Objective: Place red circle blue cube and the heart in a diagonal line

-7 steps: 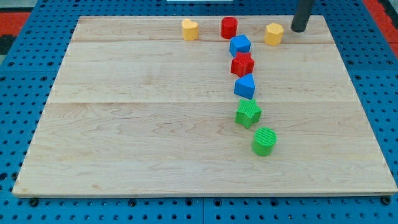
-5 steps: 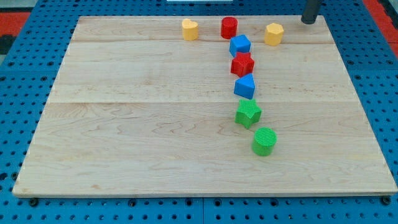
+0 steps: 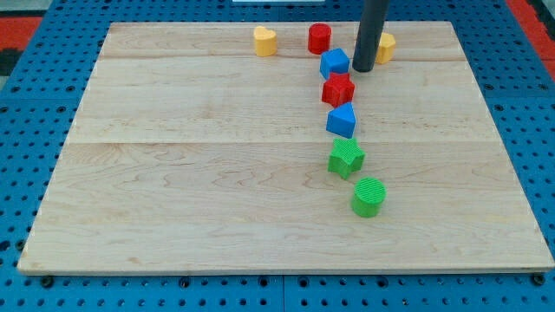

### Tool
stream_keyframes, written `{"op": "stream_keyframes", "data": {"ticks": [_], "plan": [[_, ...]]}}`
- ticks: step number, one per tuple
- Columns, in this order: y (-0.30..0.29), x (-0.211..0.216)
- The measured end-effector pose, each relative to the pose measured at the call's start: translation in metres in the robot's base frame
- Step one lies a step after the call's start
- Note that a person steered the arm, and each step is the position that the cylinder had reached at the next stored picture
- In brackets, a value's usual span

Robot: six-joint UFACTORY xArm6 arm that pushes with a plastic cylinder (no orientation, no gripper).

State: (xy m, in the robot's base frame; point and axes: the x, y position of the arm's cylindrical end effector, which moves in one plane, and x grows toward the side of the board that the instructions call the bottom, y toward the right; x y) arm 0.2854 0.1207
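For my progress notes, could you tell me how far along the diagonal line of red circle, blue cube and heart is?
Done: the red circle and blue cube already sit diagonally, close together. In hand: my tip is just right of the blue cube. Left: the yellow heart lies off that line, at the view's left of the circle.

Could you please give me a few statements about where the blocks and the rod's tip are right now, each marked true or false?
1. My tip is just to the view's right of the blue cube. True.
2. The yellow heart touches the red circle. False: they sit clearly apart.
3. The red star lies between the blue cube and the blue wedge-like block. True.
4. The green circle is nearest the view's top. False: it is the lowest block.
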Motion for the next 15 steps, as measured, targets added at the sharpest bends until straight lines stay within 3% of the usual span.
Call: {"op": "stream_keyframes", "data": {"ticks": [1,2,3,4,6,8,9,11,13,14,15], "plan": [[-0.081,-0.012],[-0.116,-0.027],[-0.097,-0.062],[-0.07,-0.062],[-0.119,-0.026],[-0.145,-0.03],[-0.172,-0.052],[-0.158,-0.05],[-0.108,-0.044],[-0.129,-0.005],[-0.223,0.018]]}}
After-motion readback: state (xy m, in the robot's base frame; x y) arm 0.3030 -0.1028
